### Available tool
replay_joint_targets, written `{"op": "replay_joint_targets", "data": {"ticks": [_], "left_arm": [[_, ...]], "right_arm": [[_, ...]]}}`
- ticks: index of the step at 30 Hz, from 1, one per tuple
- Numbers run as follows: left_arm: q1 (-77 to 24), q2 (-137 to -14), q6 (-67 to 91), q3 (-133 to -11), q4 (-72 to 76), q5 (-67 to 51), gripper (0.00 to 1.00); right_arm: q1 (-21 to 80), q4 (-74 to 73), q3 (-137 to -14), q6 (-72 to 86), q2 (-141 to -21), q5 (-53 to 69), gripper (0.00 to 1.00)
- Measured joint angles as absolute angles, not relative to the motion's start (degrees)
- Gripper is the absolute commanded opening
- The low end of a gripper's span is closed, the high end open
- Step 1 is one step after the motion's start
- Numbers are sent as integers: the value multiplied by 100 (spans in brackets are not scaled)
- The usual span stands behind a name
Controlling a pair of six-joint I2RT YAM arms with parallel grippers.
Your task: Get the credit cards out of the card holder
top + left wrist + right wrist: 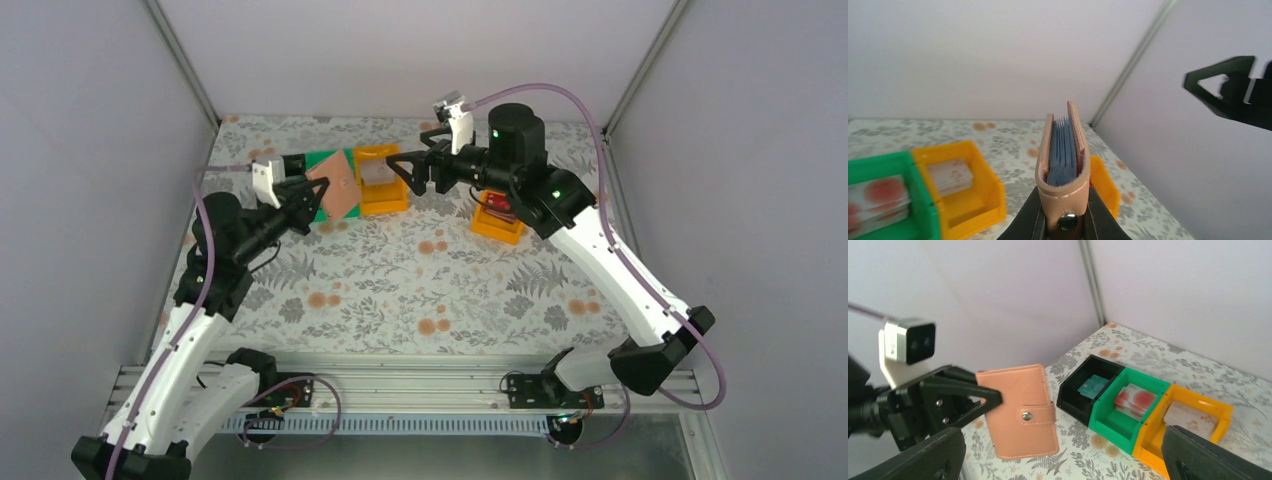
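My left gripper point(308, 195) is shut on the brownish-pink card holder point(338, 190) and holds it upright above the table. In the left wrist view the card holder point(1063, 165) is end-on, with blue-grey sleeves between its covers. From the right wrist its tab is snapped shut on the card holder point(1020, 412). My right gripper point(405, 172) hangs open just right of it, apart from it, with nothing between its fingers point(913, 460). Credit cards lie in the bins: a teal one point(1092, 386), red-spotted ones point(1134, 399) and a whitish one point(1190, 417).
A black bin point(1073, 397), a green bin point(1113, 422) and an orange bin point(1220, 410) stand side by side at the back of the floral table. Another orange bin point(497, 228) with a red card sits under my right arm. Grey walls close in on three sides.
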State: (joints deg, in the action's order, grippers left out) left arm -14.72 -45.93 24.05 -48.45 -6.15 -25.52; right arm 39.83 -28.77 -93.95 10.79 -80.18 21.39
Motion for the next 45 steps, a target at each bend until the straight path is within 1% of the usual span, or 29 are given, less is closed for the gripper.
{"op": "replay_joint_targets", "data": {"ticks": [3,6,13,21,28,34,36,41,45], "left_arm": [[-1463,-4272,2523,-4477,-550,-2091,2],[-1463,-4112,2674,-4119,-390,-1826,2],[-1463,-4042,2783,-3570,86,-1664,2],[-1463,-3927,2709,-3533,469,-1608,2],[-1459,-3909,2707,-3533,539,-1614,2],[-1406,-3935,2707,-3533,537,-1610,2],[-1391,-3966,2707,-3533,532,-1612,2],[-1328,-4134,2764,-3605,429,-1625,2],[-1291,-4482,2827,-4060,139,-1730,2]], "right_arm": [[3992,-2733,-9185,1525,-7863,1822,99],[4130,-2644,-9052,1970,-7776,1533,97],[5039,-2707,-9168,2499,-8075,860,95],[5577,-3120,-9769,2624,-8868,456,94],[5714,-3336,-9885,2519,-8866,-23,92],[5714,-3498,-10103,2418,-8864,-163,91],[5714,-3509,-10136,2390,-8864,-202,88],[5714,-3671,-10243,2250,-8884,-412,84],[5717,-3898,-10875,2056,-9137,-576,81]]}}
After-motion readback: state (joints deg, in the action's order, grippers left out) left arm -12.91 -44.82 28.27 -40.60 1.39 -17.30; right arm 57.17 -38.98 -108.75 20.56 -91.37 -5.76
